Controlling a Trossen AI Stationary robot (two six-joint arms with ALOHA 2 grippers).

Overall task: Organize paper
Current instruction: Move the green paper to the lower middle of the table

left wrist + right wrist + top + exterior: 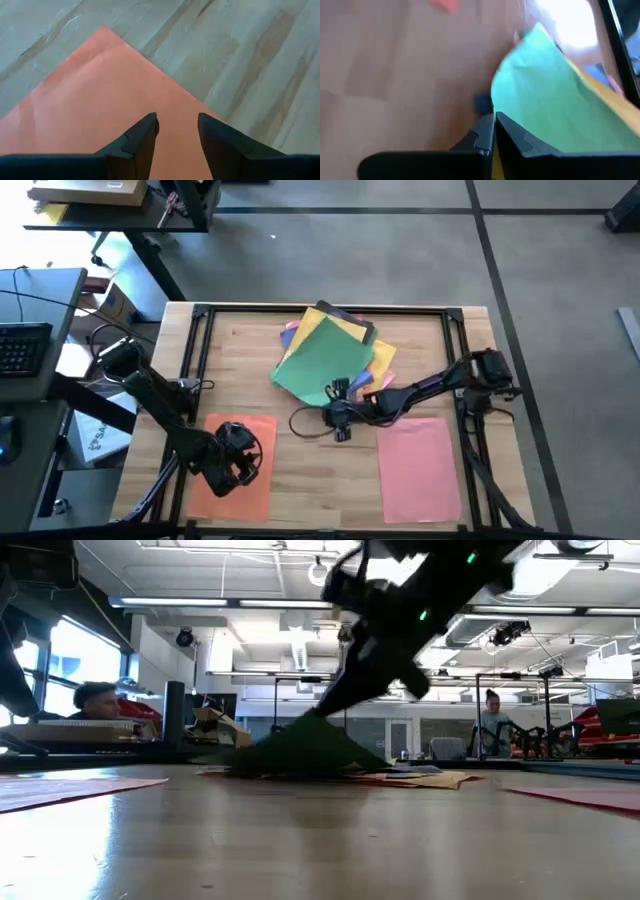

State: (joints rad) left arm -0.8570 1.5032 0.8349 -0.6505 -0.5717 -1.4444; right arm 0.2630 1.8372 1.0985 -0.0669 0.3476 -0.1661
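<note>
A loose pile of paper lies at the table's far middle. A green sheet [322, 355] is on top, with yellow [384, 358], blue [290, 330] and dark grey [352, 321] sheets showing under it. My right gripper [339, 392] is at the pile's near side, shut on the green sheet [555, 115]. One orange sheet [258, 498] lies flat at the near left. My left gripper [238, 464] hovers open over that sheet [95, 95], touching nothing. A pink sheet [420, 470] lies flat at the near right. My right gripper pinches the green sheet's near edge [503, 111], close to its near corner, between its two fingers. It holds a single layer, as far as shows. That part is raised into a peak [316, 718], and the far part of the sheet still rests on the pile.
A black metal frame [200, 330] runs around the tabletop. A dark cable loop [300, 420] hangs above the wood beside my right gripper. Bare wood [330, 480] stretches between the orange and pink sheets. A desk with a keyboard [22, 345] stands off the table's left. People sit in the room behind.
</note>
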